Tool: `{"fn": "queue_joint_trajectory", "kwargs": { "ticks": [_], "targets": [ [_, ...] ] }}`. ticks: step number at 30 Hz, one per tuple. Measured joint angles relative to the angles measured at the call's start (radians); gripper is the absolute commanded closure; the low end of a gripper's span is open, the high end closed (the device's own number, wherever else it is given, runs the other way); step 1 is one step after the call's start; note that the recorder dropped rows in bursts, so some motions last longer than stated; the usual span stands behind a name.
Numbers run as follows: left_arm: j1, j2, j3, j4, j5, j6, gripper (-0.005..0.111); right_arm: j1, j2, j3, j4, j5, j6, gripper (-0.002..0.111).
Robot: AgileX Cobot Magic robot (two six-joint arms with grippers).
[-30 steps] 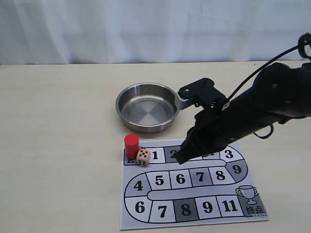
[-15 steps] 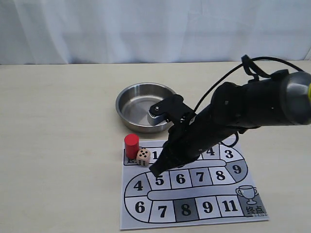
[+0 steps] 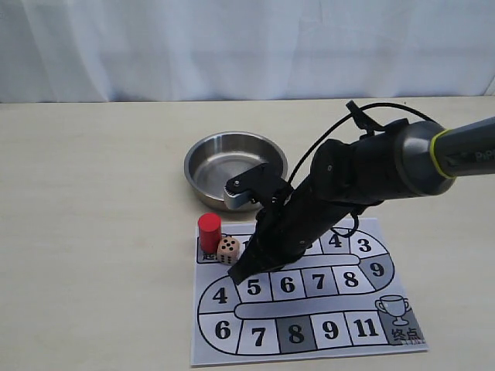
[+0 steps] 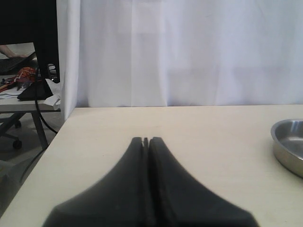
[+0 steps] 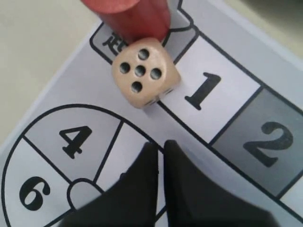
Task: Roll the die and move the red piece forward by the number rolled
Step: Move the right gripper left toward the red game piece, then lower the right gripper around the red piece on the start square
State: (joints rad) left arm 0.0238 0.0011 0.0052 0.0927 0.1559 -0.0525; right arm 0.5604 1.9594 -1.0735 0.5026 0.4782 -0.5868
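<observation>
The beige die (image 3: 227, 250) lies on the printed board (image 3: 232, 349) beside square 1, touching the foot of the red piece (image 3: 209, 231), which stands upright on the start square. In the right wrist view the die (image 5: 143, 73) shows a five-pip face, with the red piece (image 5: 130, 14) right behind it. My right gripper (image 3: 238, 274) hovers low over the board just right of the die, its tips (image 5: 161, 144) shut with only a thin slit and nothing between them. My left gripper (image 4: 146, 140) is shut and empty over bare table, outside the exterior view.
A steel pan (image 3: 234, 171) stands behind the board, partly behind my right arm; its rim (image 4: 289, 146) shows in the left wrist view. A white curtain closes off the back. The table edge and a desk lie to one side of the left gripper.
My right arm has swung left and down across the board, from above squares 2 and 3 to just beside the die. The die and the red piece have not moved.
</observation>
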Motion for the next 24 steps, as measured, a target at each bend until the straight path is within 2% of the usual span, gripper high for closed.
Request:
{"fn": "queue_joint_trajectory", "kwargs": {
  "ticks": [24],
  "targets": [
    [0.000, 0.000, 0.000, 0.000, 0.000, 0.000, 0.107, 0.000, 0.000, 0.000, 0.001, -0.018, 0.002, 0.104]
  ]
}}
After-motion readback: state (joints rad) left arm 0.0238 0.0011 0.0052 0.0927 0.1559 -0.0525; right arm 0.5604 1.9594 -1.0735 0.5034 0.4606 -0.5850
